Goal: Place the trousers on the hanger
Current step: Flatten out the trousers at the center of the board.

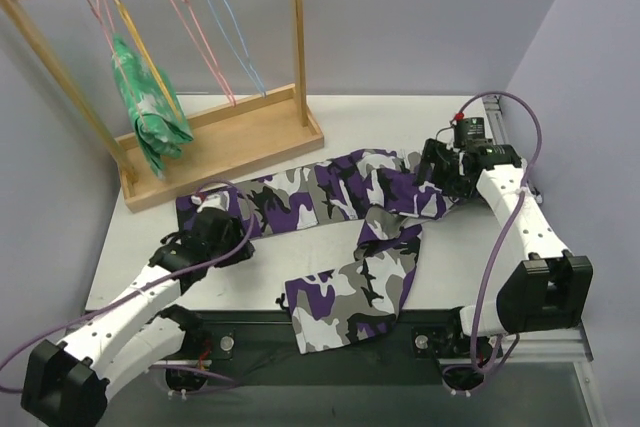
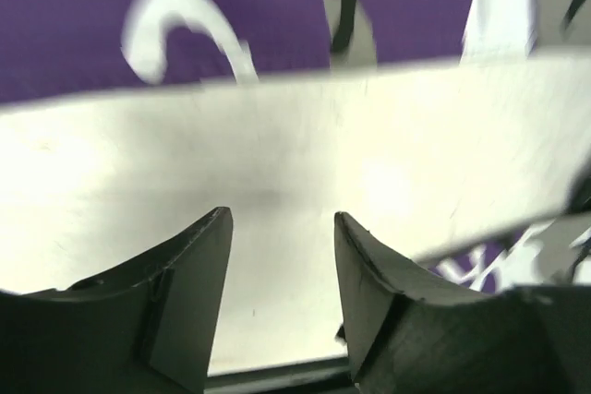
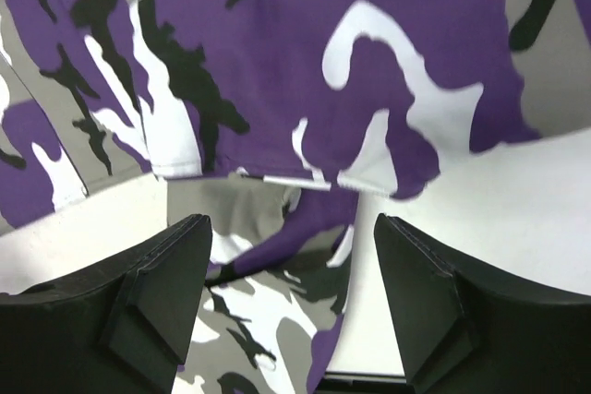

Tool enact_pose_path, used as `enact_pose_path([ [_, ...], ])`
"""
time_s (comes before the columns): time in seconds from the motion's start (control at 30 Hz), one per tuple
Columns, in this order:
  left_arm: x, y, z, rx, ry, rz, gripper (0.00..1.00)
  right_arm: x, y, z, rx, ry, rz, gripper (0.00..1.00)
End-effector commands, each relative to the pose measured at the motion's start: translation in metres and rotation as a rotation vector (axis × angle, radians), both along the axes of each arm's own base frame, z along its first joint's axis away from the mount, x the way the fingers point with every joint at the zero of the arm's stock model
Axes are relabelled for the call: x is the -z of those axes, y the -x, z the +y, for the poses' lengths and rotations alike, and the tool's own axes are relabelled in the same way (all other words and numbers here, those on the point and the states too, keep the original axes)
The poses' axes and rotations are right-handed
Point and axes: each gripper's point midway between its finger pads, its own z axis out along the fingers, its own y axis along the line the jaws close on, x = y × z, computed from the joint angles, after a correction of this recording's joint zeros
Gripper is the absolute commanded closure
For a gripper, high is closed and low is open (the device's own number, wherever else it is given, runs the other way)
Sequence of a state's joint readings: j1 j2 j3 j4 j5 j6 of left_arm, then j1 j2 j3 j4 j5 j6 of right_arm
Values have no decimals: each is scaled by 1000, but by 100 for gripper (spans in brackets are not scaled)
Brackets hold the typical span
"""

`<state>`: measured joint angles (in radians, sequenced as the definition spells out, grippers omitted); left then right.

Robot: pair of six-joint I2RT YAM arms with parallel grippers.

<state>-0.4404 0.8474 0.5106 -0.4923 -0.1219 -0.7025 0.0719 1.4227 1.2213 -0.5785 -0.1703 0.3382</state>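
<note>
Even bright overhead light, soft shadows, left wrist view blurred, table glare

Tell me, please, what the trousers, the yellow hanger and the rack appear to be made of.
The trousers: soft matte cloth with a printed camouflage; they lie limp and creased. The yellow hanger: thin wire, probably coated metal given its slim bent outline, though that is uncertain. The rack: pale, plain-looking wood, going by its colour and dowel rail.

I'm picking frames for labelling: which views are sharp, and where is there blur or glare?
Top external: sharp and evenly lit, the trousers clear. Left wrist: blurred throughout, the table glaring white. Right wrist: camouflage print fairly crisp, no glare.
</note>
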Motion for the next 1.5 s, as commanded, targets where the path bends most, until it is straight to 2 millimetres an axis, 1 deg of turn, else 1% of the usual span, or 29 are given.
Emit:
enact_pose_path([
  [0.0, 33, 45, -29, 88, 9, 125, 39, 2, 30, -1, 30, -28, 28, 28],
  [0.03, 40, 52, -35, 112, 7, 143, 36, 9, 37, -1, 34, -29, 48, 28],
  [0.07, 42, 56, -41, 135, 10, 144, 34, 12, 41, -1, 32, -29, 55, 27],
  [0.1, 47, 65, -51, 188, -3, 156, 33, 10, 45, -1, 34, -32, 48, 27],
  [0.13, 49, 68, -57, 206, 3, 159, 33, 18, 52, -1, 35, -31, 69, 27],
  [0.17, 46, 65, -68, 227, 29, 133, 33, 19, 55, -1, 34, -33, 69, 27],
  [0.2, 48, 70, -78, 258, 38, 137, 33, 18, 58, -1, 34, -33, 62, 27],
  [0.23, 48, 71, -84, 273, 55, 134, 33, 24, 64, -2, 35, -31, 75, 27],
  [0.27, 43, 68, -93, 285, 82, 114, 33, 24, 67, -3, 37, -28, 72, 27],
  [0.3, 44, 69, -98, 293, 86, 118, 33, 23, 70, -3, 37, -29, 63, 27],
  [0.37, 40, 65, -105, 298, 97, 103, 32, 26, 77, -3, 36, -28, 67, 27],
  [0.43, 44, 64, -109, 311, 88, 107, 32, 23, 82, -5, 38, -23, 51, 25],
  [0.47, 41, 64, -116, 329, 107, 101, 32, 25, 85, -6, 40, -21, 54, 25],
  [0.5, 44, 64, -118, 341, 97, 111, 32, 24, 86, -6, 38, -19, 45, 24],
  [0.67, 47, 64, -132, 393, 89, 121, 32, 26, 93, -6, 38, -22, 54, 24],
  [0.7, 52, 68, -133, 410, 84, 141, 32, 26, 94, -5, 39, -23, 56, 24],
  [0.77, 53, 71, -139, 434, 90, 156, 33, 26, 95, -5, 41, -29, 55, 24],
  [0.8, 56, 75, -140, 454, 81, 174, 34, 25, 95, -4, 39, -31, 52, 24],
  [0.83, 55, 76, -144, 465, 83, 178, 34, 25, 96, -4, 39, -33, 55, 24],
  [0.93, 59, 85, -146, 503, 65, 209, 40, 25, 98, -2, 30, -41, 55, 24],
  [0.97, 60, 86, -146, 508, 59, 216, 48, 24, 99, -2, 29, -44, 52, 24],
  [1.0, 62, 88, -146, 513, 53, 222, 53, 23, 99, 0, 27, -52, 51, 24],
  [1.03, 63, 94, -147, 534, 58, 246, 60, 24, 102, 1, 22, -57, 58, 24],
  [1.07, 64, 96, -146, 536, 53, 257, 72, 24, 103, 3, 23, -67, 57, 24],
  [1.17, 65, 100, -144, 545, 46, 273, 89, 28, 111, 13, 23, -106, 76, 25],
  [1.2, 65, 100, -142, 541, 43, 273, 100, 28, 113, 17, 21, -120, 80, 25],
  [1.37, 54, 98, -136, 521, 42, 241, 100, 40, 130, 47, -12, -150, 128, 25],
  [1.43, 52, 101, -132, 517, 44, 246, 100, 43, 130, 58, 4, -176, 133, 25],
  [1.47, 46, 97, -130, 502, 45, 218, 100, 47, 133, 67, -18, -175, 144, 25],
])
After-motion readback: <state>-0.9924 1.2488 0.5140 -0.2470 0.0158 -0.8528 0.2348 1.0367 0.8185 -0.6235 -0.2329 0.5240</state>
